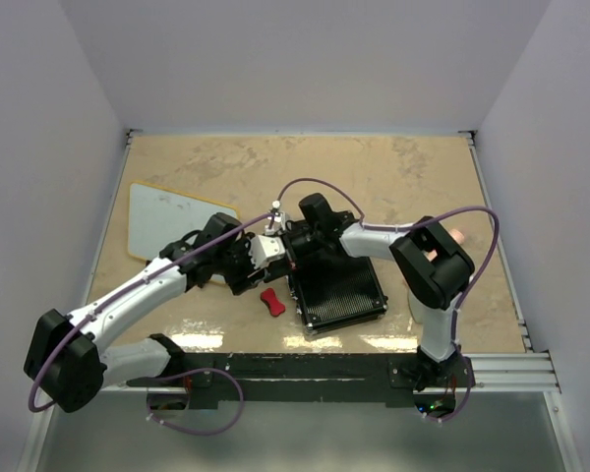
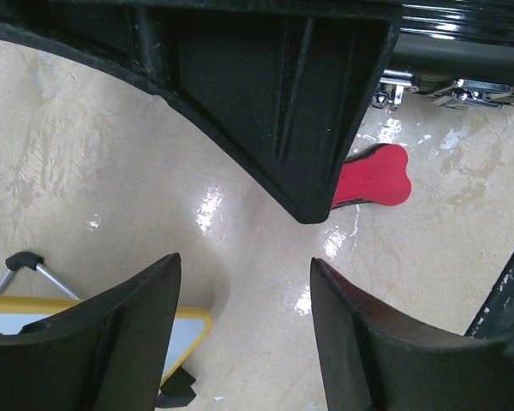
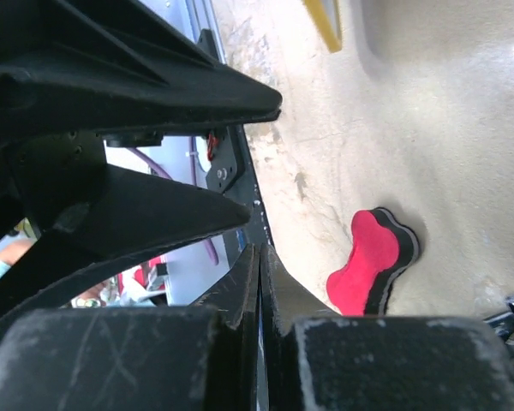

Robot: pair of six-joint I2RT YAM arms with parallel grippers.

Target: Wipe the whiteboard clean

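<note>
The whiteboard lies flat at the left of the table, white with a thin yellow-tan frame; I make out no writing on the part that shows. One corner of it shows in the left wrist view and a strip of frame in the right wrist view. A red and black bone-shaped eraser lies on the table between the board and the black case, also seen from both wrists. My left gripper is open and empty, just right of the board's near corner. My right gripper is shut, empty, close beside the left one.
A black ribbed rectangular case lies right of the eraser, its metal latches in the left wrist view. White walls enclose the table on three sides. The two grippers crowd each other above the eraser.
</note>
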